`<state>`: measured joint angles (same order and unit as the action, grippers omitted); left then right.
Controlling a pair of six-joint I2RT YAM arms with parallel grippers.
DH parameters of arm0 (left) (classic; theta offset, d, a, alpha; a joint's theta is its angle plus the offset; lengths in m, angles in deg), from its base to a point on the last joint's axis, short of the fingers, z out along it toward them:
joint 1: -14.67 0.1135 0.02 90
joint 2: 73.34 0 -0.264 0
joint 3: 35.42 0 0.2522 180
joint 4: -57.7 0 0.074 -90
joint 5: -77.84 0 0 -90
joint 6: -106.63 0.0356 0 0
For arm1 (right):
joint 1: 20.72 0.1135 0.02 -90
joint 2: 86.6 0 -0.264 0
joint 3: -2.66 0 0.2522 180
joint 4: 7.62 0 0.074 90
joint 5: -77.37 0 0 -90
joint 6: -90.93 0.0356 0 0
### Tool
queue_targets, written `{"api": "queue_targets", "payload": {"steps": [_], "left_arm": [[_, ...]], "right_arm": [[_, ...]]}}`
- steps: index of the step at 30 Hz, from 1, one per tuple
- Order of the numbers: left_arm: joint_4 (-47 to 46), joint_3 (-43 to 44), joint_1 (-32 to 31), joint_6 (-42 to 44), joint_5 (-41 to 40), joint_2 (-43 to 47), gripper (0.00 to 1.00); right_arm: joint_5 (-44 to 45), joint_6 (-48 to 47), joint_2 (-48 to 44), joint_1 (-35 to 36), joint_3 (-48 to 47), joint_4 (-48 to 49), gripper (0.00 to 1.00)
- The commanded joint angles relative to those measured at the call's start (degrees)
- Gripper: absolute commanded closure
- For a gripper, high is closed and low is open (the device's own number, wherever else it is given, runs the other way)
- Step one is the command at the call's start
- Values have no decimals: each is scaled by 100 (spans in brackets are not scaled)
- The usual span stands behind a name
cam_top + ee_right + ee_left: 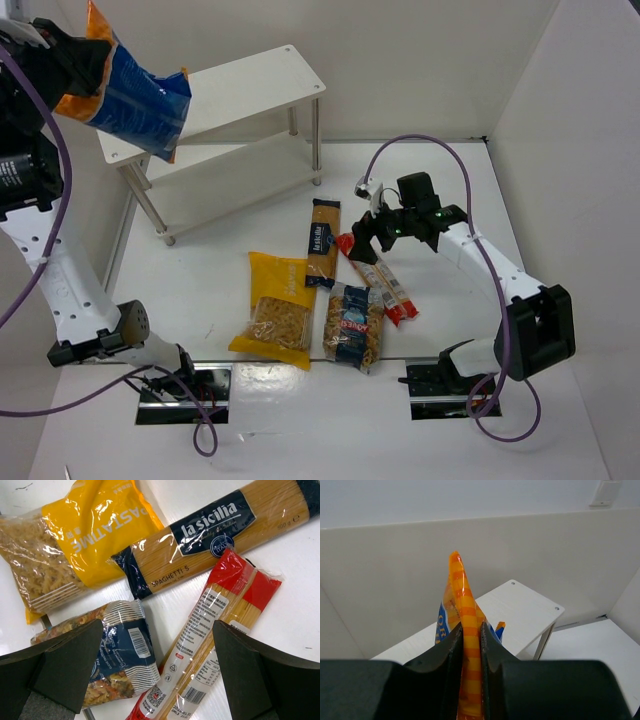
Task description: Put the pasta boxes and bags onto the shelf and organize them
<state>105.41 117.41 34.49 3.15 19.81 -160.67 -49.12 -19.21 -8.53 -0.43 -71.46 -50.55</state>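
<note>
My left gripper (78,62) is shut on the orange end of the blue bag (135,100), held in the air over the left end of the white shelf (255,85); in the left wrist view the orange striped seal (469,645) is pinched between the jaws. On the table lie the yellow windowed bag (275,308), the clear blue-labelled bag (355,325), the long navy-tan pack (322,243) and the long red pack (378,281). My right gripper (385,225) hangs open above the red pack (210,630), its fingers straddling it without touching.
White walls stand close behind and beside the shelf. The shelf's lower tier (235,180) shows beneath the top board. Both arm bases and purple cables sit at the near table edge.
</note>
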Motion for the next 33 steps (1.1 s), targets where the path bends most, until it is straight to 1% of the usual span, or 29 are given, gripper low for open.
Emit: {"api": "queue_targets", "payload": {"steps": [1,4,11,13,17,22,33], "left_arm": [[-838,226,119,-260,-243,-170,100],[-899,288,172,-313,-243,-319,100],[-899,859,277,-314,-243,-653,100],[-899,1034,330,-314,-348,-732,100],[-899,1096,330,-314,-349,-847,100],[-961,929,383,-252,-515,-953,100],[-1251,201,383,64,-911,-1120,100]], "right_arm": [[-148,-69,16,-34,33,175,1],[-148,-69,16,-34,33,175,1],[-148,-122,183,-34,33,175,1],[-148,-122,183,-34,33,122,1],[-201,-122,183,-34,33,122,1],[-201,-122,236,-34,33,122,1],[-367,-174,341,-87,33,69,1]]}}
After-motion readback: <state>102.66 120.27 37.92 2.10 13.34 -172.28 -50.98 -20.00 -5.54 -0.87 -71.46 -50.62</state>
